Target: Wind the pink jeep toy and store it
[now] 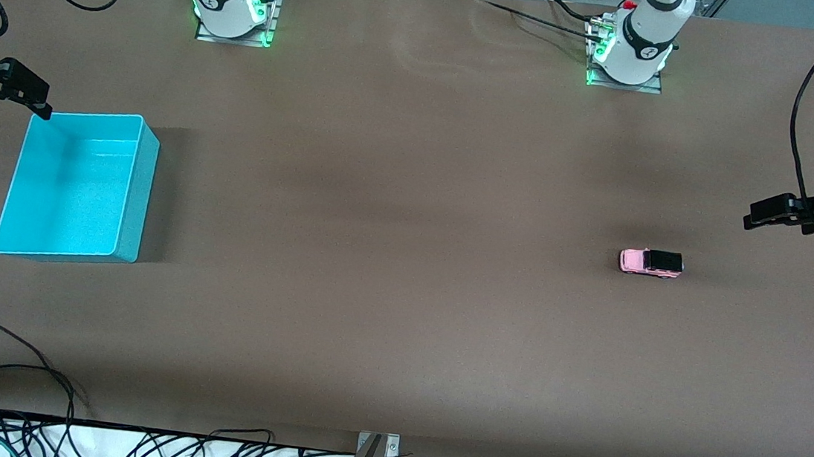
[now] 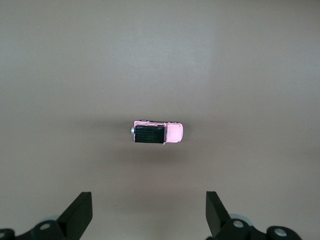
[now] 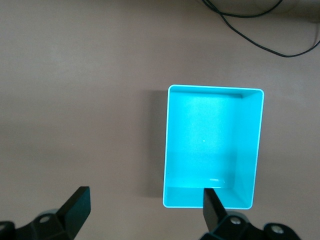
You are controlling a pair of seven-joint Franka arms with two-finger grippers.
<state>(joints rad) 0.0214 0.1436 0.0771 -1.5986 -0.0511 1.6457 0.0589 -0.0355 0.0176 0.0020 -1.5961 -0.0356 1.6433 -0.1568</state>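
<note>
Brown table (image 1: 404, 258), tiny boxy pink jeep toy (image 1: 651, 262), black roof, both grippers' jaws spread, empty

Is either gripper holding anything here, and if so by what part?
Nothing is held. The left gripper and right gripper are both open and empty; the pink jeep toy sits on the table, untouched.

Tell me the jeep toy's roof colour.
Black, on the pink jeep toy; clearest in the left wrist view.

Both claws (image 1: 751, 217) (image 1: 41, 107) spread, aloft.
</note>
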